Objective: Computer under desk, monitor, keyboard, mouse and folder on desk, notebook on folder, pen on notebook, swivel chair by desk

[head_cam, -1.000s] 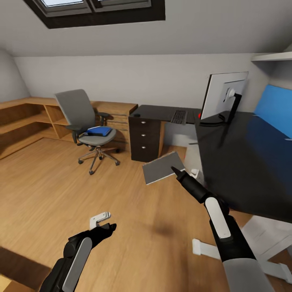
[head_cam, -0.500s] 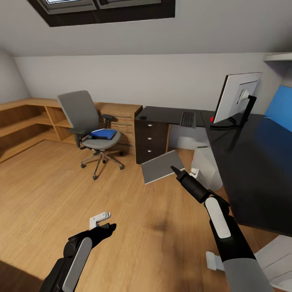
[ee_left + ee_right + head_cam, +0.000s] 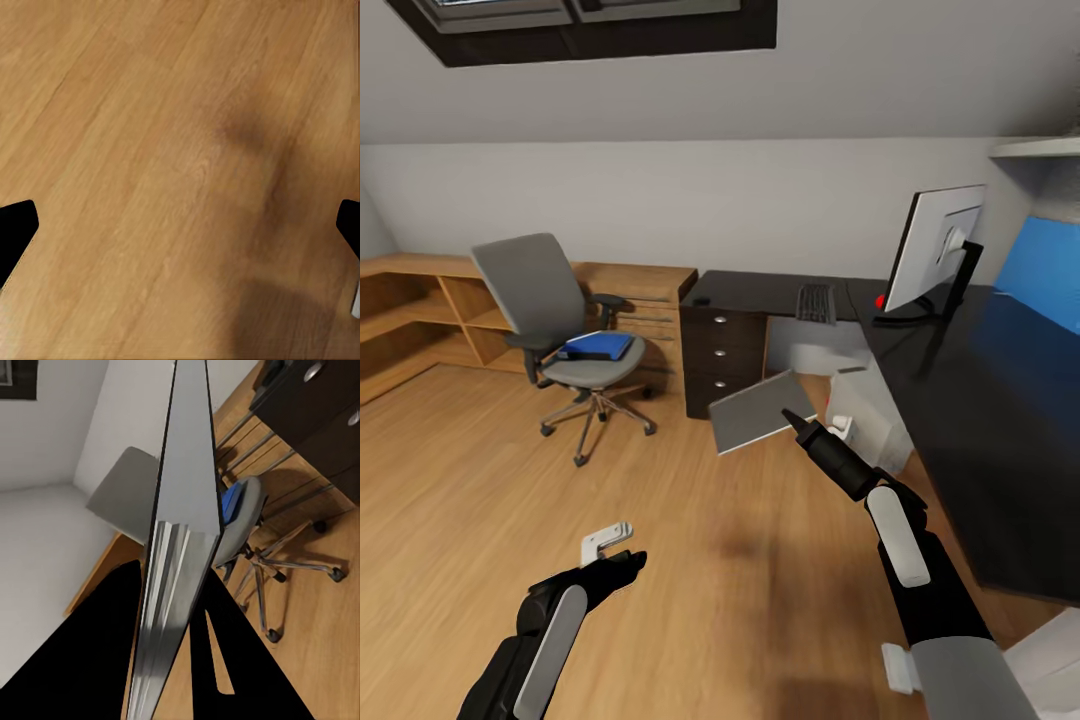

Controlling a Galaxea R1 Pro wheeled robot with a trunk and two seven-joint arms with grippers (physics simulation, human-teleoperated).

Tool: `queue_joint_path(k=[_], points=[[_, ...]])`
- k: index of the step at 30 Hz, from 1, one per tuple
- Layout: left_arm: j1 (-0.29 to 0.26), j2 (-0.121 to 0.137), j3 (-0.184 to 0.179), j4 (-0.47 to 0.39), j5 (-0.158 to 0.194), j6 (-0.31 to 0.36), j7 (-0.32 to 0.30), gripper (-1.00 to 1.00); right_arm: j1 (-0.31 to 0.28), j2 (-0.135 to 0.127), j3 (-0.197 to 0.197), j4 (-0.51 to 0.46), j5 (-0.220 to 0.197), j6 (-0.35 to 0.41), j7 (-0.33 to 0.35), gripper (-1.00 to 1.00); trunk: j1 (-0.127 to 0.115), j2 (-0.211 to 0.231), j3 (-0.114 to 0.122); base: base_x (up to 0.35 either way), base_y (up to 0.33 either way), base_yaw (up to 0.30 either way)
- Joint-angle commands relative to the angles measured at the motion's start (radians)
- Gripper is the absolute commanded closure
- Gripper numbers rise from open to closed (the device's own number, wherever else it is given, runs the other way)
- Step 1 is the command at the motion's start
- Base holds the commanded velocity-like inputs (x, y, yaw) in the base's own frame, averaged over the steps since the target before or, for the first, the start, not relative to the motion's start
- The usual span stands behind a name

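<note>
— What does your head view give you?

— My right claw (image 3: 792, 417) holds a thin grey slab, the notebook (image 3: 762, 412), out over the wood floor (image 3: 480, 480), tilted. My left claw (image 3: 622, 553) hangs low over the floor with nothing in it. The swivel chair (image 3: 565, 325) stands by the low wooden shelving (image 3: 420, 310) with the blue folder (image 3: 596, 346) on its seat. On the black desk (image 3: 980, 400) the monitor (image 3: 932, 250) stands upright, the keyboard (image 3: 815, 302) lies just beside it, and the small dark mouse (image 3: 702, 300) sits well apart from it, above the drawer unit (image 3: 724, 360). The grey computer (image 3: 872, 405) stands on the floor at the desk's edge.

— And the left wrist?

— Bare floor, and my two fingertips (image 3: 15, 229) at opposite edges, spread wide apart, gripping nothing.

— The right wrist?

— Here I see the notebook (image 3: 184, 510) edge-on, its pale pages showing, pinched between my closed fingers (image 3: 90, 652). Behind it are the chair (image 3: 244, 521), a sliver of the folder (image 3: 231, 502) and the drawer unit's knobs (image 3: 313, 370).
</note>
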Motion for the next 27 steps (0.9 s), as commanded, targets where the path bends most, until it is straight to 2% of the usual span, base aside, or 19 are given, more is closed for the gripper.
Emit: queue_joint_path(k=[1,13,23,27], points=[[-0.001,0.0,-0.001,-0.001,0.01,0.002,0.009,-1.0,-0.001,0.001,-0.003,0.0,-0.006,0.009,0.002,1.0,0.0,0.0,0.0,0.241,0.21,-0.174],[-0.001,0.0,-0.001,-0.001,0.011,0.002,0.009,-1.0,-0.001,0.001,-0.003,0.0,-0.003,0.009,0.001,1.0,0.0,0.0,0.015,0.23,0.199,-0.17],[-0.001,0.0,0.001,-0.001,0.011,0.003,0.008,-1.0,-0.001,0.004,-0.003,0.0,-0.001,0.008,-0.003,1.0,0.0,0.0,0.03,0.039,0.026,-0.082],[-0.001,0.0,0.0,-0.001,0.011,0.003,0.008,-1.0,-0.001,0.006,-0.003,0.0,0.0,0.008,-0.004,1.0,0.0,0.0,0.036,0.21,0.063,-0.007]])
